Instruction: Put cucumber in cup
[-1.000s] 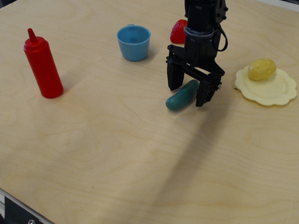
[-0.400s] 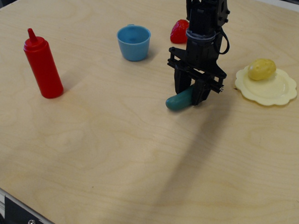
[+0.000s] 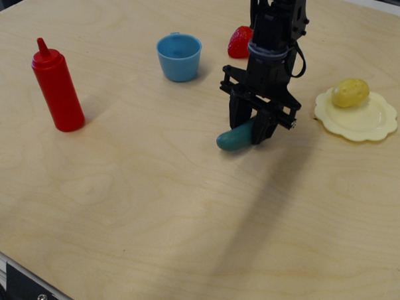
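The tool is positioned over the centre-right area of the worktop, pointing downward from a black arm that enters at the far edge. Its two black fingers are drawn in against the right-hand part of the cucumber and grip it from both sides. The cucumber is tilted, with its rounded left end projecting down and to the left, clear of the fingers. That lower end sits at or just above the worktop surface; contact cannot be confirmed from this view.

The cup stands upright, with its open mouth facing up, to the far left of the tool and well apart from it. Its interior appears empty. The cucumber is outside the cup.

Other items on the worktop:

- A red squeeze bottle stands upright near the left side, well apart from the cup and the tool.
- A red strawberry-shaped item lies on the far side, just beside the arm and partly hidden by it.
- A pale yellow plate with a scalloped rim lies on the right.
- A yellow potato rests on the far-left part of the plate.

The worktop is light plywood with visible grain.
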`<state>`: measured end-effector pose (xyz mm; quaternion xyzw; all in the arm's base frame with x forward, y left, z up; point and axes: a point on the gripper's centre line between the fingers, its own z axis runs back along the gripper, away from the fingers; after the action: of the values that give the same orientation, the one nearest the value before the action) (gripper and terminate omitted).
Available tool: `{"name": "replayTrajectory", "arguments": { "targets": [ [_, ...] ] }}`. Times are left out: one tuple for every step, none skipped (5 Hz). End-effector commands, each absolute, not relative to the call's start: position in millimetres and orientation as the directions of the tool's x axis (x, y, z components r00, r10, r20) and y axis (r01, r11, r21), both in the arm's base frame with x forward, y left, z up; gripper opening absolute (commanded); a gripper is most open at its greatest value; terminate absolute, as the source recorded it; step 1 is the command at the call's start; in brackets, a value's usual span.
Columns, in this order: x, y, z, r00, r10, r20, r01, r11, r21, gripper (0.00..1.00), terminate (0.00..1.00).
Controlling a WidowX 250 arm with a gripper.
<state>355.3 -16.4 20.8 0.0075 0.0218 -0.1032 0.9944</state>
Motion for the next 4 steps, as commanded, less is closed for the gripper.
{"name": "replayTrajectory", "arguments": {
  "targets": [
    [372, 34, 97, 0.993, -0.021, 0.116, 0.014, 0.998, 0.065, 0.00, 0.00],
    [391, 63, 102, 0.992, 0.060, 0.115, -0.071, 0.994, 0.089, 0.00, 0.00],
    [405, 89, 99, 0.986, 0.112, 0.126, -0.124, 0.988, 0.090, 0.00, 0.00],
    [418, 111, 95, 0.978, 0.127, 0.166, -0.145, 0.984, 0.100, 0.00, 0.00]
  ]
}}
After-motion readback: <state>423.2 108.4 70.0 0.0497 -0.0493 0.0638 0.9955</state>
